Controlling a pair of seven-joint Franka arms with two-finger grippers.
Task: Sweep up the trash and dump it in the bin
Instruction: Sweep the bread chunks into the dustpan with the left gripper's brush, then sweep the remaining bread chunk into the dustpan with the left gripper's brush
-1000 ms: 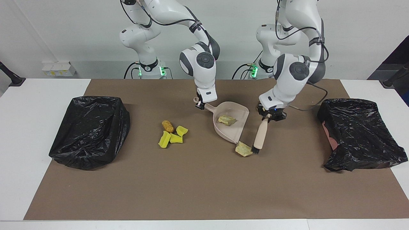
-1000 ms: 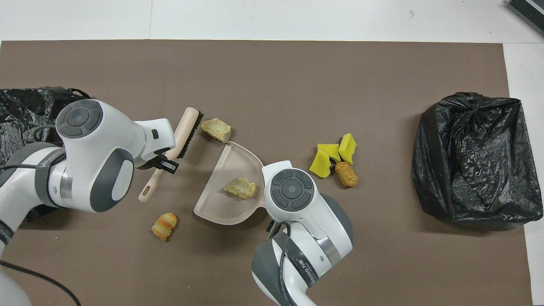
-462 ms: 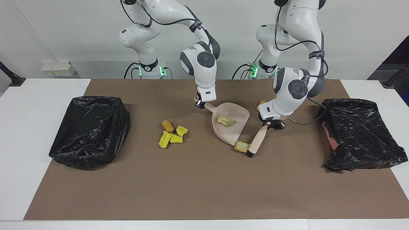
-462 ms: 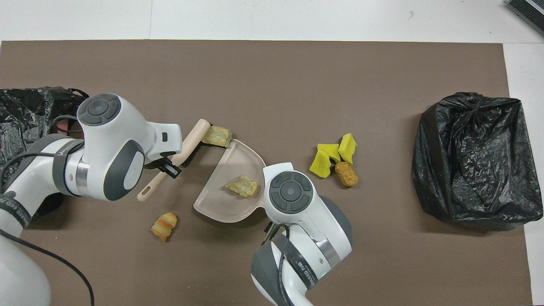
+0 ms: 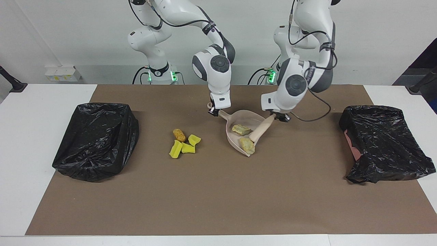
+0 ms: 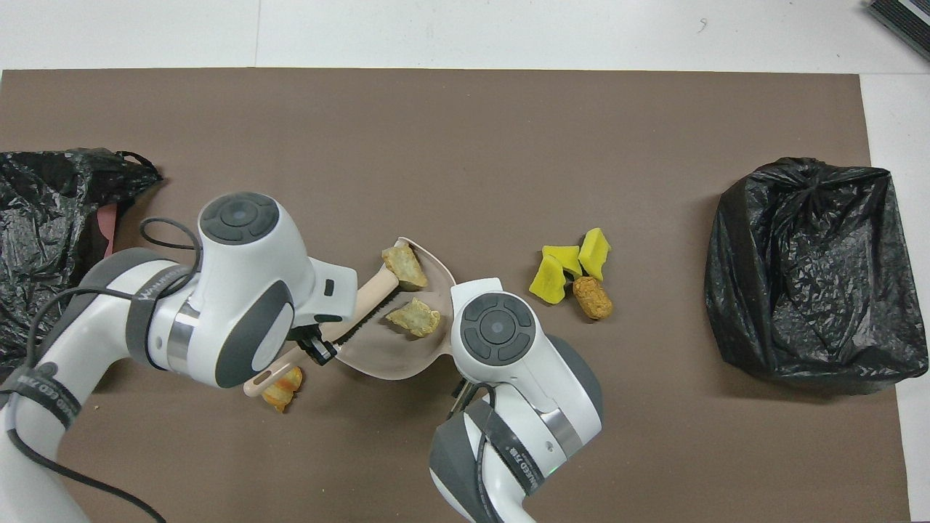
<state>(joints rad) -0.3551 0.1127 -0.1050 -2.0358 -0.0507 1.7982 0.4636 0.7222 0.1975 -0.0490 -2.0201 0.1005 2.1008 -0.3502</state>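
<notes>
At frame centre, brush (image 5: 260, 130) is clamped by left gripper (image 5: 280, 117), dustpan (image 5: 244, 135) handle by right gripper (image 5: 213, 111); croissant-like scrap (image 6: 285, 386) is half hidden in the overhead view.

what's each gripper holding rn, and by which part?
Left gripper holds the brush by its handle, head in the dustpan. Right gripper holds the dustpan by its handle end.
</notes>
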